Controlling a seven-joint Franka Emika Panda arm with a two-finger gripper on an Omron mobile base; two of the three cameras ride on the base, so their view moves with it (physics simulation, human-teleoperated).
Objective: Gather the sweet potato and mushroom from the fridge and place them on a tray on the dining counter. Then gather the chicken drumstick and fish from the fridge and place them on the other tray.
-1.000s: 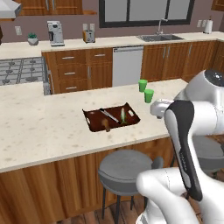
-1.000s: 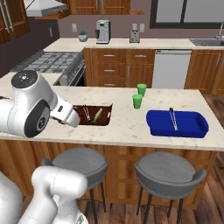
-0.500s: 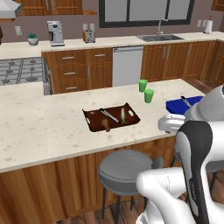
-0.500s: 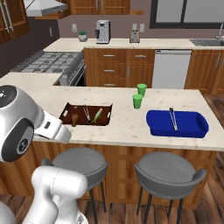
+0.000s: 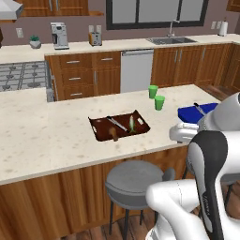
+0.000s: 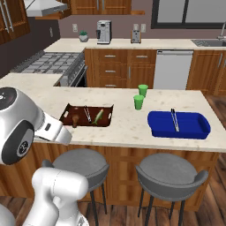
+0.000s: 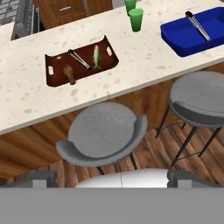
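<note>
Cream, speckled stone topped the dining table (image 5: 56, 136), a long slab on a wood base. On it lay a brown tray (image 5: 119, 125) with cut-out handles, holding one chicken drumstick (image 5: 114, 134), one small greenish fish (image 5: 131, 123) and one pair of metal tongs (image 5: 117, 123), all close together inside its rim. To the right on that same top sat a blue tray (image 6: 178, 124) with a second pair of tongs (image 6: 174, 119) lying across it. Two green cups (image 6: 140, 96) stood near each other between the two trays, toward the far edge of the top.

Two grey round stools (image 6: 167, 172) stood on a wooden plank floor in front of the table, one beneath each tray. Behind the table ran wood cabinets under a pale wall counter (image 5: 122, 44) with a sink (image 5: 171, 40), a white dishwasher front (image 5: 137, 71), a gas cooktop (image 5: 21, 76), a coffee machine (image 5: 59, 35), a toaster (image 5: 95, 38) and one small potted plant (image 5: 34, 42).

Seen from the hand view, the pincer (image 7: 107, 179) hung above the nearer stool with its fingers (image 7: 41, 178) spread wide, holding nothing.
</note>
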